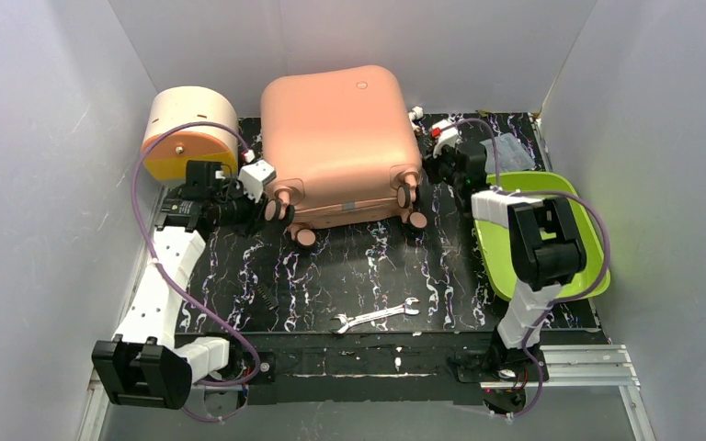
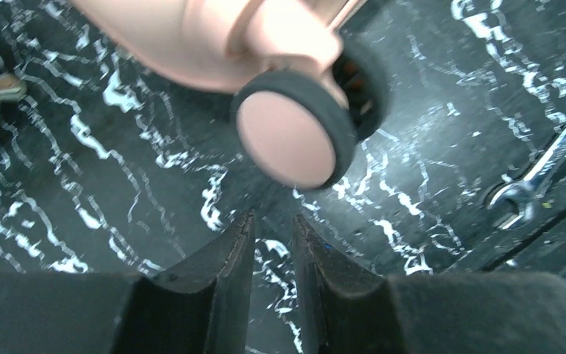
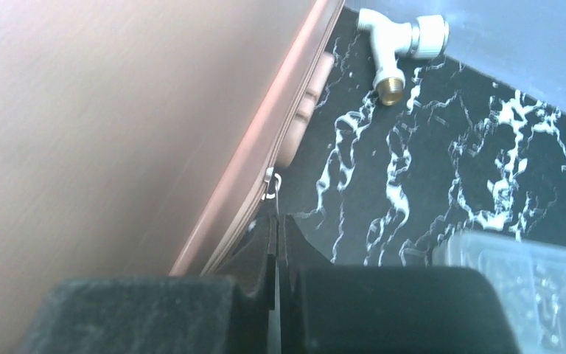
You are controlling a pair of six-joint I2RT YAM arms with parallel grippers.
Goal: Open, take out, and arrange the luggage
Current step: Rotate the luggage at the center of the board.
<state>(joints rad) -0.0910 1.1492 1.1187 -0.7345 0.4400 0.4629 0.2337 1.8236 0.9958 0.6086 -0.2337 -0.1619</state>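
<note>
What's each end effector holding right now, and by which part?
Left end effector: nothing, jaws apart near a wheel of the luggage. Right end effector: shut at its zipper pull; an actual pinch cannot be told.

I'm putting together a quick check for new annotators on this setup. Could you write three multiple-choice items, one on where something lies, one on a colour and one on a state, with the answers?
1. Relative to the luggage, the wrench lies:
A. on top of it
B. on the table, off its wheeled end
C. behind it, by the far wall

2. The tray is:
A. lime green
B. blue
C. red

3. The luggage is:
A. open, lining showing
B. standing upright on its wheels
C. closed, lying flat

Answers:
1. B, the top view shows the wrench on the dark marbled surface, clear of the wheels.
2. A, its bare rim and floor show lime green.
3. C, the pink shell is unbroken from above, and the seam looks shut in the right wrist view.
</note>
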